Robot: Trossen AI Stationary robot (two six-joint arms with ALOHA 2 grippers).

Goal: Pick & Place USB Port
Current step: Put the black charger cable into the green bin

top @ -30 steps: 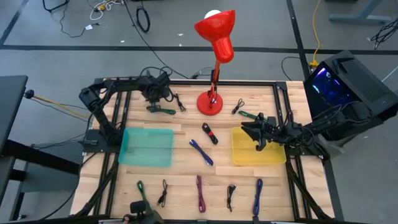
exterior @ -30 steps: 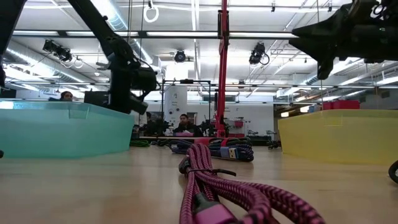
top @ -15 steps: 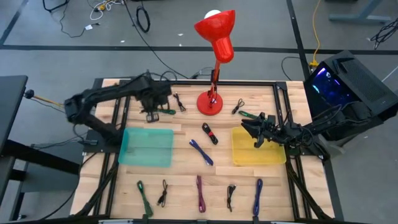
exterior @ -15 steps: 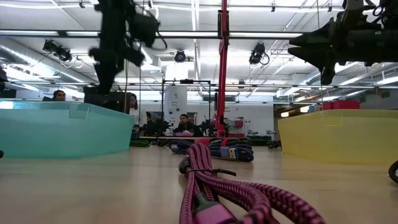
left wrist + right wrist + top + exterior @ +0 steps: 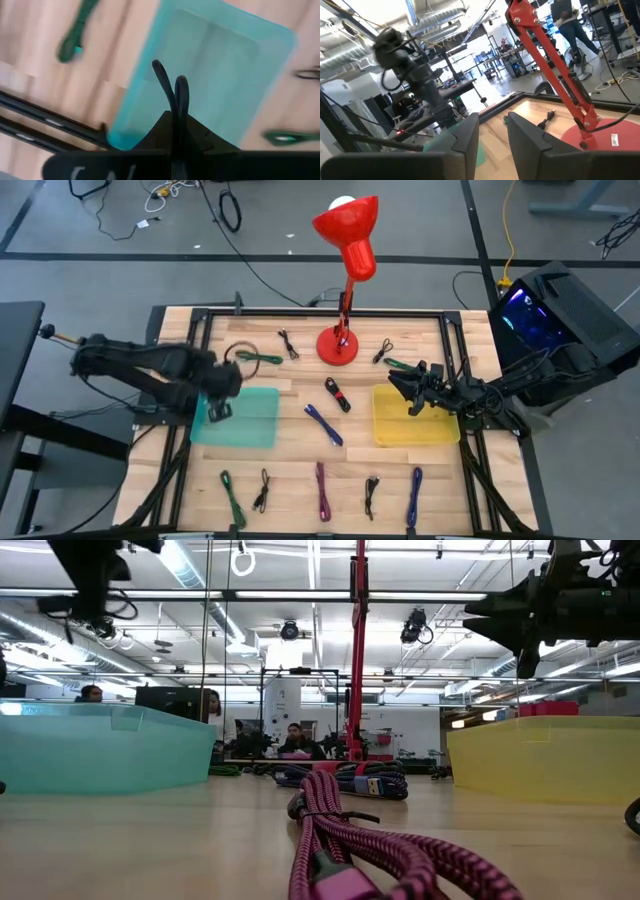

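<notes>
One black cable clenched in my left gripper, over the teal bin. Next I release it inside. Right gripper part-open, empty, above yellow bin.

The left gripper, its 2 fingers pressed together, clamps a black cable whose loops stick out beyond the tips, above the teal bin on the wooden table. A green cable lies at 10 o'clock, another green cable at 3 o'clock.
</notes>
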